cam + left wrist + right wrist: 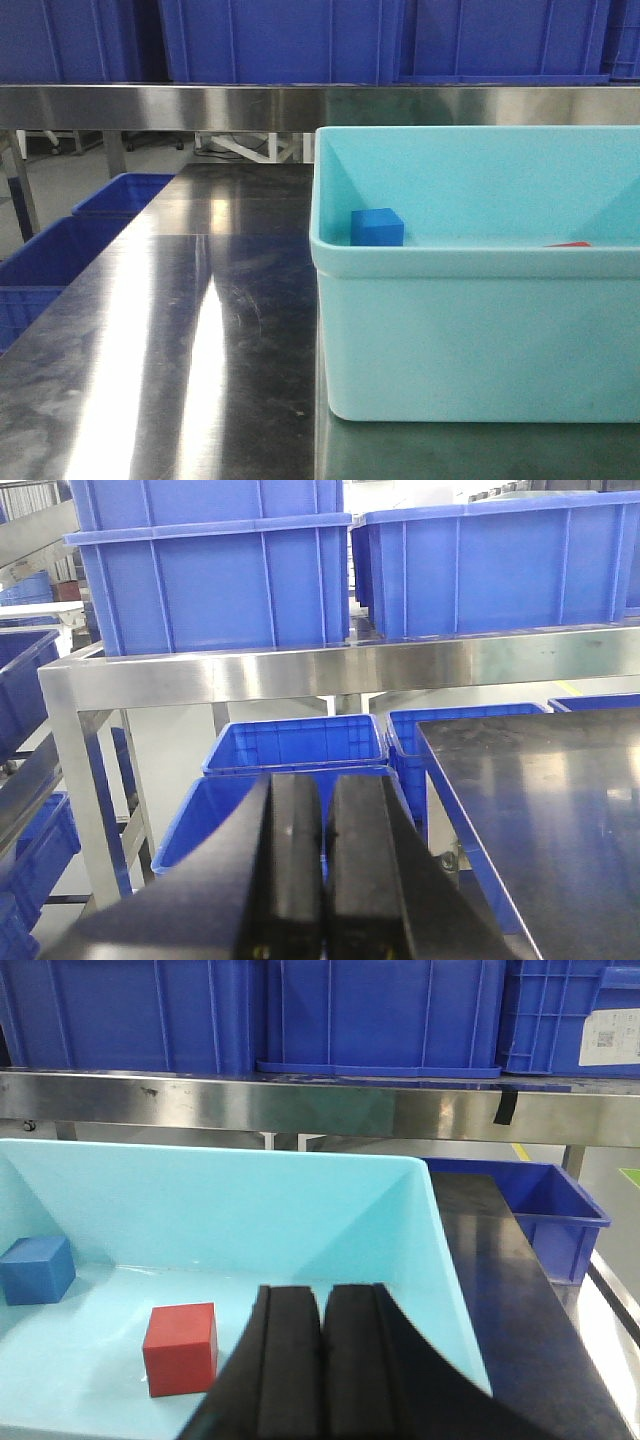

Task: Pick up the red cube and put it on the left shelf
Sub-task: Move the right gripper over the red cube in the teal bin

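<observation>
The right hand (pixel 322 1305) sits nearest, its two black pads pressed together with nothing between them; the left hand (pixel 325 798) is likewise closed and empty, off to the side of the dark steel worktop (pixel 530 810); just ahead and left of the right hand, the small bright-red cube (pixel 180 1348) rests on the floor of the turquoise plastic tub (pixel 250 1210), well apart from the small blue cube (pixel 37 1270); beyond runs the stainless-steel shelf (pixel 300 1105). Likely risks: descending unopened would shove the cube aside; the tub's tall wall could snag the lift.
</observation>
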Robot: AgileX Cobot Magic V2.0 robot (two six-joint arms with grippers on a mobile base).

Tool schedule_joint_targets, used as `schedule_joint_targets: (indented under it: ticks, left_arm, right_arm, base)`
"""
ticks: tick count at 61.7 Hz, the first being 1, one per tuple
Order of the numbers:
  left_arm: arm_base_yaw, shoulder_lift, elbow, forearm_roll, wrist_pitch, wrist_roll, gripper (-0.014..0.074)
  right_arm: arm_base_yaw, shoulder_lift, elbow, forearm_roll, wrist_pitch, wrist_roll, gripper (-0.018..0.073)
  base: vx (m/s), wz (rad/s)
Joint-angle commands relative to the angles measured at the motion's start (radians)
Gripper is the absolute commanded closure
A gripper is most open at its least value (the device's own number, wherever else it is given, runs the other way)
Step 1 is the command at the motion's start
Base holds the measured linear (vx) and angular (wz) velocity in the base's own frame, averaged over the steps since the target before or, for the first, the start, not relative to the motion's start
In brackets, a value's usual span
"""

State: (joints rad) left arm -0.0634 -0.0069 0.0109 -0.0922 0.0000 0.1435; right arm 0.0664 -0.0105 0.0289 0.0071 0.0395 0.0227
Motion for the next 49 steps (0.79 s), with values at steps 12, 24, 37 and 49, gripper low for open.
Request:
schedule_joint_targets:
  ticks: [12, 24, 37, 49]
  left_arm:
    - [-0.003, 0.008, 0.022, -0.006, -0.083, 0.001, 0.0491]
    - [-0.003, 0.008, 0.022, -0.006, -0.083, 0.001, 0.0491]
    - [-0.003, 0.008, 0.022, -0.006, -0.083, 0.001, 0.0491]
    - [-0.003, 0.008, 0.022, -0.006, -0.083, 0.001, 0.0491]
  right_arm:
    - [-0.005, -0.018, -0.024, -0.001, -0.090, -0.007, 0.0505]
    - [-0.005, -0.018, -0.024, -0.001, -0.140, -0.007, 0.0505]
    - [-0.002, 0.080, -0.062, -0.001, -0.137, 0.067, 0.0505]
    - [-0.002, 0.408, -0.251, -0.001, -0.132, 0.088, 0.0505]
  base:
    - [0.00, 0.00]
    - [0.00, 0.00]
    - [0.00, 0.00]
    - [0.00, 0.00]
